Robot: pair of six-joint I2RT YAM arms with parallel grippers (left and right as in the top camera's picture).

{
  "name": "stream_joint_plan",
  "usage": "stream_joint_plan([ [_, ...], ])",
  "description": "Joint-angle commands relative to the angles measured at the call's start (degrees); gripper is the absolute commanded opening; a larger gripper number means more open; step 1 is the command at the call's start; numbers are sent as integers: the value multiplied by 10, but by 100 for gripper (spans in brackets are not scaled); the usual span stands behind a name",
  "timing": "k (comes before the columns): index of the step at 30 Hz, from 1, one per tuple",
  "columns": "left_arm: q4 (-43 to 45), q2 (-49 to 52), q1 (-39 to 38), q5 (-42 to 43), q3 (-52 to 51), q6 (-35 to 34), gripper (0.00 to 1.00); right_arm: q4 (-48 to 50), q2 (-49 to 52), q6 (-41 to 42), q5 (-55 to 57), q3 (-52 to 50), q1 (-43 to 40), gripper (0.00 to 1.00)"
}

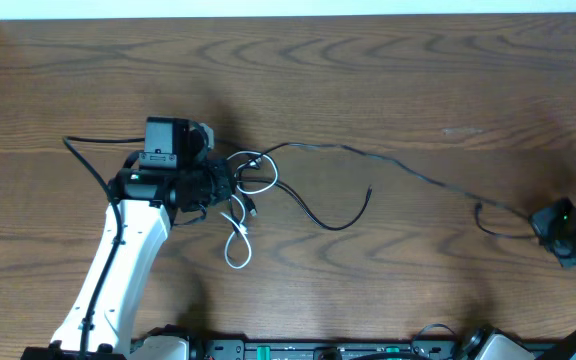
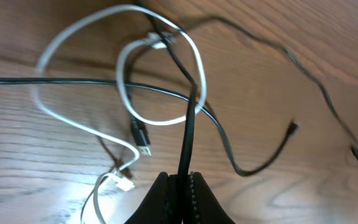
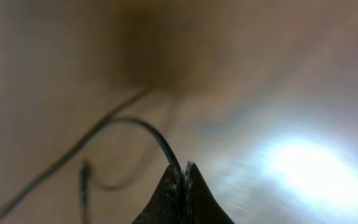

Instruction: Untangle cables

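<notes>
A white cable (image 1: pixel 238 240) loops in a knot with black cables (image 1: pixel 318 215) at the table's left centre. My left gripper (image 1: pixel 223 190) is shut on a black cable (image 2: pixel 188 124), which runs up through the white cable's loops (image 2: pixel 126 93) in the left wrist view. A long thin black cable (image 1: pixel 408 170) runs right across the table to my right gripper (image 1: pixel 538 222). That gripper (image 3: pixel 182 167) is shut on this black cable's end (image 3: pixel 148 130) near the right edge.
The wooden table (image 1: pixel 418 80) has its far edge at the top. A thicker black arm wire (image 1: pixel 88 160) curves by the left arm. A loose black plug end (image 1: pixel 369 190) lies mid-table. A USB plug (image 2: pixel 143 142) lies inside the tangle.
</notes>
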Motion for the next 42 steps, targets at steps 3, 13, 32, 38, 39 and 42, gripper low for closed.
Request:
stream_joint_plan([
  [3, 2, -3, -50, 30, 3, -9, 8, 47, -7, -159, -302, 1, 7, 1],
  [13, 0, 25, -143, -20, 1, -1, 8, 56, -7, -164, -290, 1, 32, 1],
  [32, 1, 142, -199, -26, 1, -1, 8, 50, -7, -221, -196, 2, 204, 65],
  [38, -4, 142, -199, -90, 1, -1, 8, 34, 1, -237, -129, 22, 289, 65],
  [39, -5, 142, -199, -94, 1, -1, 8, 26, 5, -242, -116, 30, 300, 65],
  [42, -2, 142, -199, -95, 1, -1, 8, -15, 26, -245, -65, 70, 329, 65],
])
